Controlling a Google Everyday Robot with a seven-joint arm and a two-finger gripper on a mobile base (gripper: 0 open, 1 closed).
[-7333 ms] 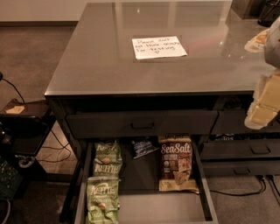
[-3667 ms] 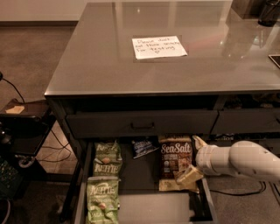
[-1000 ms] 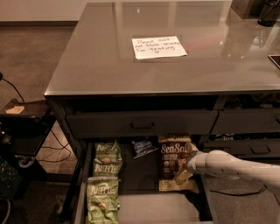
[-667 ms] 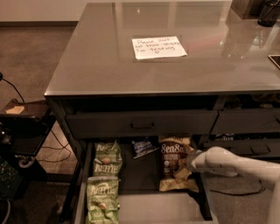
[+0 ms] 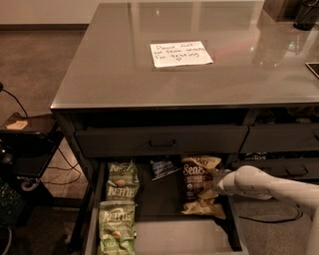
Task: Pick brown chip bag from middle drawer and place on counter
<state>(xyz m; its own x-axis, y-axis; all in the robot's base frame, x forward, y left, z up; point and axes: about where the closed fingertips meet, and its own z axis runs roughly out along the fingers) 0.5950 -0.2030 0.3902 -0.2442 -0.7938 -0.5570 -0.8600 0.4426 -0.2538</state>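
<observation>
Camera view: the brown chip bag [image 5: 197, 185] has crumpled and tipped up since a second ago, still in the middle drawer [image 5: 167, 234]. The tool [image 5: 215, 183] is jammed into its right edge, only partly open. Probably grabbed; the surface [image 5: 109, 69] is next.

Dull brown carpet [image 5: 35, 55] is stretching across the far left, meeting a pale strip of wall [image 5: 45, 12] at the far edge. On the near left, a low black stand [image 5: 31, 142] is carrying a small tan note [image 5: 16, 124], with thin black cables [image 5: 62, 170] trailing over the paler floor beside it. Dim light is leaving the dark grey cabinet front [image 5: 119, 142] in shadow. The gripper [image 5: 219, 182] is sitting low on the near right, below that front.
</observation>
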